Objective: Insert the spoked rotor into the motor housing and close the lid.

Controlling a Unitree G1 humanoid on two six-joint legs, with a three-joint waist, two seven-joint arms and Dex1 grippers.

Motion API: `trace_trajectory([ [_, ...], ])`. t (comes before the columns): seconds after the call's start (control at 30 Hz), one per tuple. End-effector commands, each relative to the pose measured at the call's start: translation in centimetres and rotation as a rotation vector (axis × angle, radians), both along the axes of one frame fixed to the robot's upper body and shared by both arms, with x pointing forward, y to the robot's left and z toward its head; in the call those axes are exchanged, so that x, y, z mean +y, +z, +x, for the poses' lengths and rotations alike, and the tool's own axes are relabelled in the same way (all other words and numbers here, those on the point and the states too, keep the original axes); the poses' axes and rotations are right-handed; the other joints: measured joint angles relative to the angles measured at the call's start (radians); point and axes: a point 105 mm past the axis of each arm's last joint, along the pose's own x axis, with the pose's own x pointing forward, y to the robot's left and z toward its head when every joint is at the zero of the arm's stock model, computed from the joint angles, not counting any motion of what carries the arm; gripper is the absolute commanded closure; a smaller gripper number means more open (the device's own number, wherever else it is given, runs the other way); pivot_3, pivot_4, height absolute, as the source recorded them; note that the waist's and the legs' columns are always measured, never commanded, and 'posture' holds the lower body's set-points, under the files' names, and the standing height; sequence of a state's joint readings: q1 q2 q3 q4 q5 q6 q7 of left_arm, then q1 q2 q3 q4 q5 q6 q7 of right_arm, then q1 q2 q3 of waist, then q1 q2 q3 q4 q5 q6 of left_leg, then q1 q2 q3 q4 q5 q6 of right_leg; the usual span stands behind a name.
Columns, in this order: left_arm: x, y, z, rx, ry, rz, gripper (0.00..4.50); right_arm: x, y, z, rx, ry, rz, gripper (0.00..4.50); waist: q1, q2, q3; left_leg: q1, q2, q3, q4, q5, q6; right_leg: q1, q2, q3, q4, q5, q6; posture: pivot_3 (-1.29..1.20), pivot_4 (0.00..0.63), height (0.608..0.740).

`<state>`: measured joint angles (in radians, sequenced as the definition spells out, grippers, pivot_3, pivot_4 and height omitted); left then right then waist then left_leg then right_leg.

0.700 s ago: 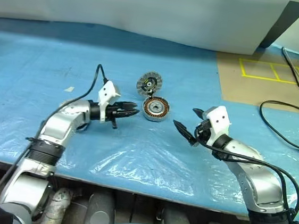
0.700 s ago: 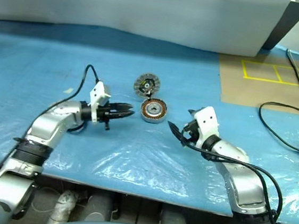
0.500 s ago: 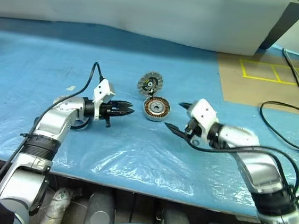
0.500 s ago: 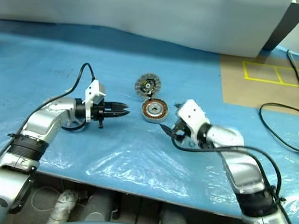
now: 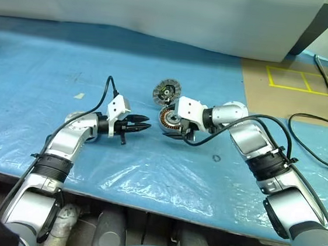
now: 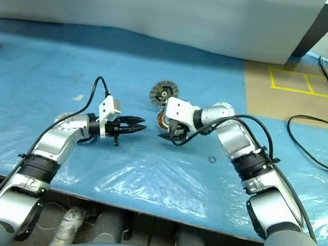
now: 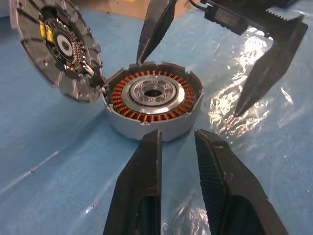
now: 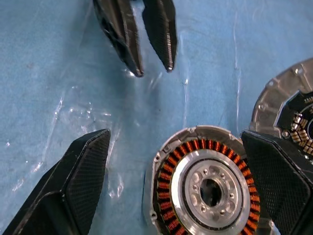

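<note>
The motor housing (image 7: 151,105) is a short round can with a pale grey metal wall, sitting flat on the blue plastic sheet (image 5: 147,174) near the middle of the table. Inside its rim runs a ring of orange-copper windings, and within that lies a flat silvery disc with small holes around a dark central bore; whether this is the spoked rotor already seated I cannot tell.

The lid (image 7: 56,46), a grey disc with radial ribs at the rim and a dark centre carrying yellow and white parts, is tipped up on edge, leaning at the housing's far side and touching its rim.

The right gripper (image 8: 181,191) has its two black fingers spread wide to either side of the housing, one tip above the rim by the lid, the other above the sheet beside the can; it holds nothing.

The left gripper (image 5: 142,123) hovers just beside the housing on the robot's left, pointing at it, its fingers a narrow gap apart and empty.
</note>
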<state>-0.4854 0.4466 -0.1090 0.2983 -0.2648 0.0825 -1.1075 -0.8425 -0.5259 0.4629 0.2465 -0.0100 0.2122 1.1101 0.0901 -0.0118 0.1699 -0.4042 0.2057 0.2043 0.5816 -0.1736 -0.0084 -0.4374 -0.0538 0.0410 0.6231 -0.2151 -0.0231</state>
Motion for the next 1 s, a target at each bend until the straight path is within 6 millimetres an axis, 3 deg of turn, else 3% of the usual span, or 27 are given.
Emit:
trace_trajectory([
  [0.03, -0.1, 1.3, -0.1, -0.061, -0.008, -0.012, 3.42, -0.3, 1.4, 0.7, -0.046, 0.036, -0.031, 0.03, 0.0, 0.0, 0.0, 0.0, 0.0, 0.0, 0.0, 0.0, 0.0, 0.0, 0.0, -0.001, 0.001, 0.0, 0.0, 0.0, 0.15, 0.74],
  [0.27, 0.4, 0.9, -0.1, -0.055, 0.005, -0.007, 3.42, -1.4, -1.0, 1.3, 0.004, 0.058, -0.168, 0.03, 0.001, 0.0, 0.0, 0.0, 0.0, 0.0, 0.0, 0.002, 0.001, 0.001, -0.001, -0.002, 0.001, -0.001, -0.001, 0.0, 0.15, 0.74],
  [0.7, 0.1, 0.9, -0.2, -0.063, 0.004, -0.005, 3.42, -2.2, -3.5, 1.9, 0.027, 0.039, -0.229, 0.03, 0.0, 0.0, 0.0, 0.0, 0.0, -0.002, 0.0, 0.002, 0.002, 0.002, -0.001, -0.005, 0.001, -0.002, -0.003, 0.0, 0.15, 0.74],
  [0.8, -0.1, 0.9, -0.2, -0.062, 0.004, -0.009, 3.42, -2.3, -4.1, 1.6, 0.023, 0.065, -0.262, 0.64, 0.0, 0.0, 0.0, 0.0, 0.0, -0.002, 0.0, 0.002, 0.002, 0.002, -0.002, -0.006, 0.001, -0.002, -0.003, 0.0, 0.15, 0.74],
  [1.0, -0.3, 0.7, -0.3, -0.059, 0.004, -0.019, 3.42, -2.4, -4.4, 1.2, -0.011, 0.108, -0.296, 2.58, 0.001, 0.0, 0.0, 0.0, 0.0, -0.003, 0.0, 0.002, 0.002, 0.004, -0.002, -0.007, 0.0, -0.002, -0.003, 0.0, 0.15, 0.74],
])
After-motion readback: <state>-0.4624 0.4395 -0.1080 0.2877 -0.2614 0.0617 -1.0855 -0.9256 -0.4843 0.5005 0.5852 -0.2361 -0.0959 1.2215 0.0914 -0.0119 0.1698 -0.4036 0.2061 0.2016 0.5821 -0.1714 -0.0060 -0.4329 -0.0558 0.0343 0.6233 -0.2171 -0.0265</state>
